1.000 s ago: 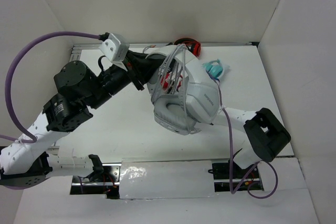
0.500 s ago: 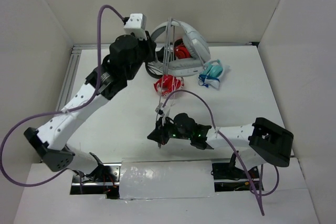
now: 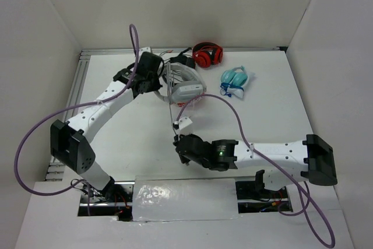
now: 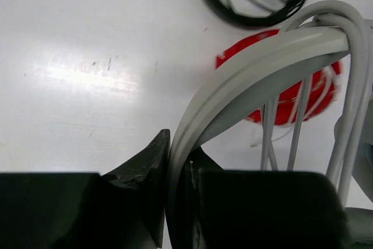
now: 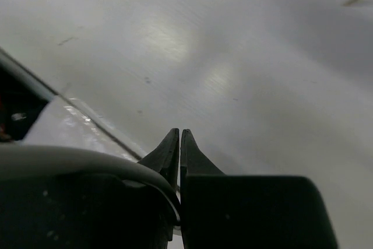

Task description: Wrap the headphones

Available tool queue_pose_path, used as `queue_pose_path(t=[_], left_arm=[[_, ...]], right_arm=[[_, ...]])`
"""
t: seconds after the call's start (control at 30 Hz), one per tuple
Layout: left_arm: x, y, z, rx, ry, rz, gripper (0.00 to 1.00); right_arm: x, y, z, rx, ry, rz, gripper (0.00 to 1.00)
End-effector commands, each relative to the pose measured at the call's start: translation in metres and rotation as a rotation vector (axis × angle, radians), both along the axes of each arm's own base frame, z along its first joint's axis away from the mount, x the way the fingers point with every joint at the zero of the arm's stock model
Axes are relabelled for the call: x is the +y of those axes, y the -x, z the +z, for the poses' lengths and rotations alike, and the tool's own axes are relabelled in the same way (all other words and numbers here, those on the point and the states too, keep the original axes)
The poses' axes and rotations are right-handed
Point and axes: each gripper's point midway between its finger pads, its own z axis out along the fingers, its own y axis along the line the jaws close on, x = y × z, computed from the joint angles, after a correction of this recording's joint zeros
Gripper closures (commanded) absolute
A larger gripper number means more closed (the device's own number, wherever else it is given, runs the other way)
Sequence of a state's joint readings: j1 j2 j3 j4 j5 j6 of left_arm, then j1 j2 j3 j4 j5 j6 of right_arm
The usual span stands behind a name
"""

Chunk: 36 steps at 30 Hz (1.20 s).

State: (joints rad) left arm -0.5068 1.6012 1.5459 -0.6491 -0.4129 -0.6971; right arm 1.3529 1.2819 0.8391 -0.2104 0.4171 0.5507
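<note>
The large grey-white headphones [image 3: 185, 87] hang at the back middle of the table, their thin grey cable [image 3: 172, 109] looped over them and running down toward the near side. My left gripper [image 3: 161, 84] is shut on the headband [image 4: 250, 65], which passes between its jaws in the left wrist view [image 4: 175, 147]. My right gripper [image 3: 178, 143] is low over the table near the front middle. Its jaws [image 5: 179, 136] are shut, and a grey strand runs into the gap between them.
A red pair [image 3: 208, 55] and a black pair [image 3: 181, 61] lie at the back edge. A light blue pair [image 3: 236, 79] lies right of them. Another red pair [image 4: 317, 94] sits under the held headphones. A foil strip [image 3: 183, 193] edges the front.
My left arm has brought the headphones down from high near the camera to low over the back of the table. My right gripper stays near the front middle with its arm stretched flatter.
</note>
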Motion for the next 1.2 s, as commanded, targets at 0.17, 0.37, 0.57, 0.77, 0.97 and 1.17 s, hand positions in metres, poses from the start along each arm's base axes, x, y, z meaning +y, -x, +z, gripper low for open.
queue_pose_path(t=[0.17, 0.37, 0.57, 0.77, 0.97, 1.17], left_arm=[[0.036, -0.002, -0.001, -0.122, 0.069, 0.2, 1.0], [0.036, 0.017, -0.026, -0.045, -0.017, 0.165, 1.0], [0.025, 0.027, -0.049, 0.014, -0.059, 0.106, 1.0], [0.003, 0.03, -0.053, 0.0, -0.049, -0.026, 1.0], [-0.033, 0.051, -0.061, -0.007, -0.023, -0.168, 1.0], [-0.066, 0.092, -0.048, -0.087, -0.004, -0.381, 1.0]], right_arm=[[-0.07, -0.042, 0.089, -0.357, 0.334, -0.236, 1.0], [-0.094, -0.075, 0.163, -0.624, 0.529, -0.433, 1.0], [-0.117, -0.102, 0.217, -0.76, 0.692, -0.584, 1.0], [-0.129, -0.115, 0.249, -0.748, 0.615, -0.599, 1.0], [-0.087, -0.122, 0.284, -0.765, 0.26, -0.305, 1.0], [-0.079, -0.146, 0.299, -0.792, 0.157, -0.219, 1.0]])
